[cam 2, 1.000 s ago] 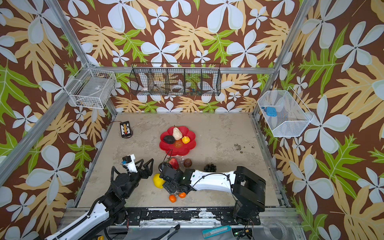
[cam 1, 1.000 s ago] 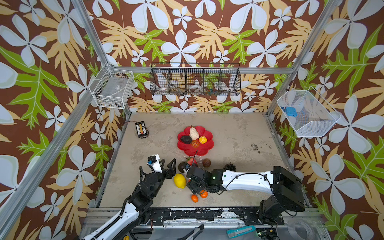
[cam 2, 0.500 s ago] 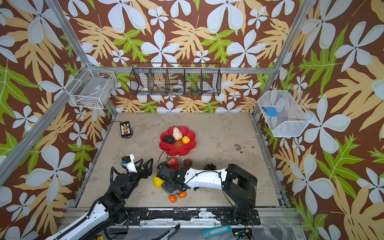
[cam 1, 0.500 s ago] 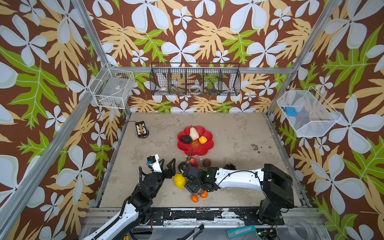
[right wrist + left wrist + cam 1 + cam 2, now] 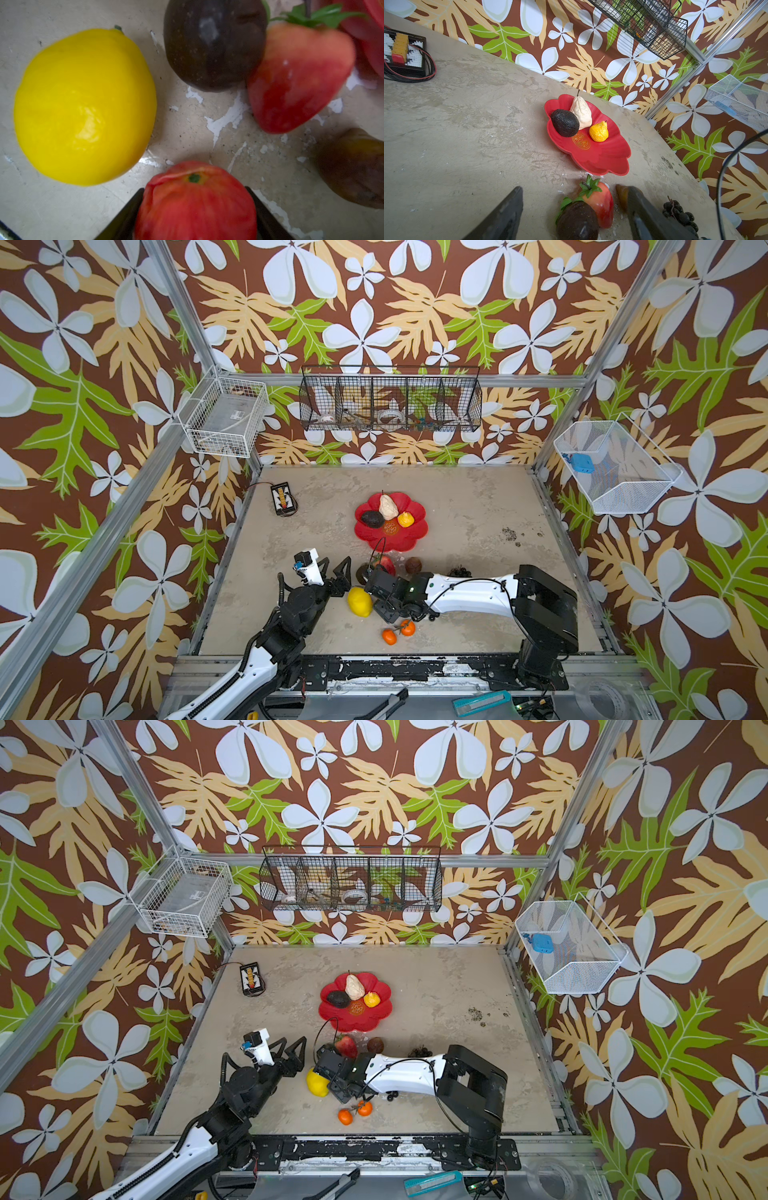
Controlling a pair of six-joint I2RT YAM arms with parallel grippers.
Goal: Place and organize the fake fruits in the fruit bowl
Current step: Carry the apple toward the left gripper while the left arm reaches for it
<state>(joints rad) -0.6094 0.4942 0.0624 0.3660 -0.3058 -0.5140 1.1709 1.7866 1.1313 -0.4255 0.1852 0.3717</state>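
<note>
Because the red apple [image 5: 195, 203] belongs in the fruit bowl [image 5: 409, 537], we note right fingers [image 5: 126, 218] closing on its sides; left fingers [image 5: 506, 214] spread, idle.

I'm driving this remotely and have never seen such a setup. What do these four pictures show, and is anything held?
A left arm and a right arm stand at a table's near edge. Two pictures look down from overhead; the other two come from a camera on each arm's wrist. The red fruit bowl holds an avocado, a pear and a small yellow fruit. A lemon, strawberry, two oranges and grapes lie on the table. The left tool is open and empty. The right tool has its fingers either side of a red apple; whether it grips yet is unclear.
</note>
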